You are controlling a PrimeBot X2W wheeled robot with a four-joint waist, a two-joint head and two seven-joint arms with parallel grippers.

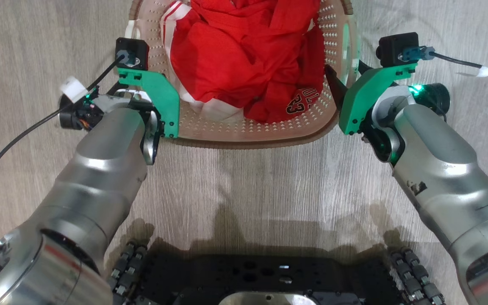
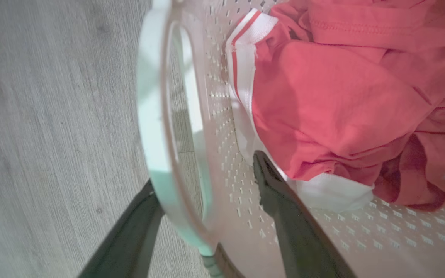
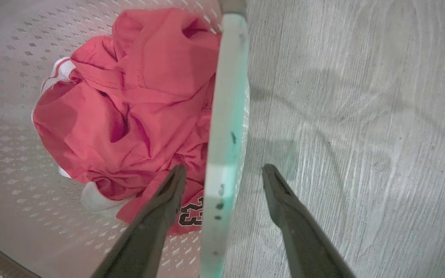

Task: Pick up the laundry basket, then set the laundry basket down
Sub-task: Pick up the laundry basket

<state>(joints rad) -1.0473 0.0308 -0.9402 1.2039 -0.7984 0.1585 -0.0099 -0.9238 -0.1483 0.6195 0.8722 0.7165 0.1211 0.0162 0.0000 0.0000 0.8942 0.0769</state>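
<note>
Nearest the head camera the robot's black wheeled base is seen, and from either side of it the left forearm and the right forearm are extended forward, so that the laundry basket is flanked on both sides. The laundry basket is stood on the pale wood-look floor just ahead of the base, between the arms, and it is judged not yet lifted. The left tool is held spread, one dark finger set outside the left handle and the other inside the perforated wall. The right tool is likewise spread, with the right handle taken between its fingers. No pinch is made on either handle. This straddling is judged to be preparation for a two-sided grip, by which the load would be kept level when raised. One basket, two handles, two tools and four fingers are counted. A single heap of red clothing with white trim is carried inside; how many garments are in it cannot be told.
</note>
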